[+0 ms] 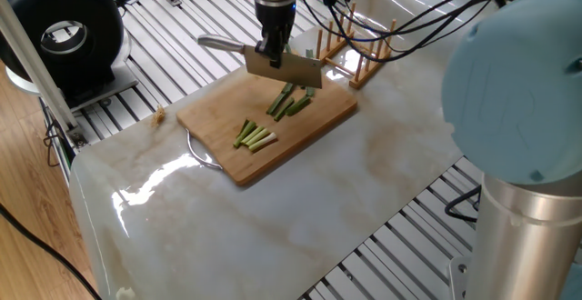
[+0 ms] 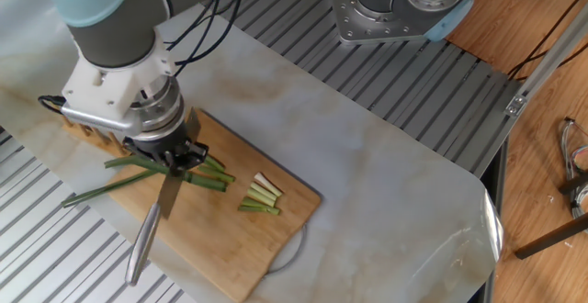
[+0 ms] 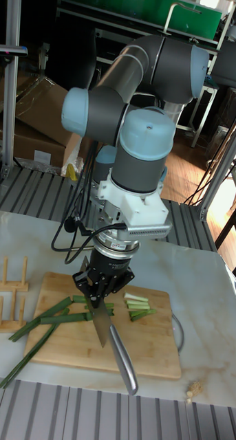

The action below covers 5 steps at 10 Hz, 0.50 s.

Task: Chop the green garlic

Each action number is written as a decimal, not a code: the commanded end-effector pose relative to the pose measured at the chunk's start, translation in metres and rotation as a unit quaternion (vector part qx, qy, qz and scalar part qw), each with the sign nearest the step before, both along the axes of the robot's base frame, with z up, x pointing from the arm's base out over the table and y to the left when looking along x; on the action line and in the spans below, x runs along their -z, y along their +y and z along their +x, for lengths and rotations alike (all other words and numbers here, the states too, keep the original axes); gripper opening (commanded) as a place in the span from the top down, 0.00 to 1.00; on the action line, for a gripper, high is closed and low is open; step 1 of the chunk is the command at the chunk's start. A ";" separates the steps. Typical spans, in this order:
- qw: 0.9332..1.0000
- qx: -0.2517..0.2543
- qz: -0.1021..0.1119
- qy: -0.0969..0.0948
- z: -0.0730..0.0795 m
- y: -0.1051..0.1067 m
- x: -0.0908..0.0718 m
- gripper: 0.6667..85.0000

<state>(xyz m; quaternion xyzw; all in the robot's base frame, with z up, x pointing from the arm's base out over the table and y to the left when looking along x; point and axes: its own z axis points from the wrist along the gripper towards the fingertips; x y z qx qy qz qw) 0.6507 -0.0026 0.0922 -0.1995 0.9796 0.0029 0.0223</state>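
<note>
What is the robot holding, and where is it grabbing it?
The gripper holds a metal kitchen knife, its jaws shut on the top edge of the flat blade, not the silver handle.
</note>
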 end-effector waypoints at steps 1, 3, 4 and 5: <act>0.999 -0.006 0.013 -0.031 0.021 0.010 0.002 0.99; 0.998 -0.024 0.013 -0.053 0.033 0.011 0.002 0.99; 0.998 -0.038 0.006 -0.058 0.037 0.008 0.002 0.99; 0.997 -0.057 0.004 -0.057 0.037 0.007 0.005 0.99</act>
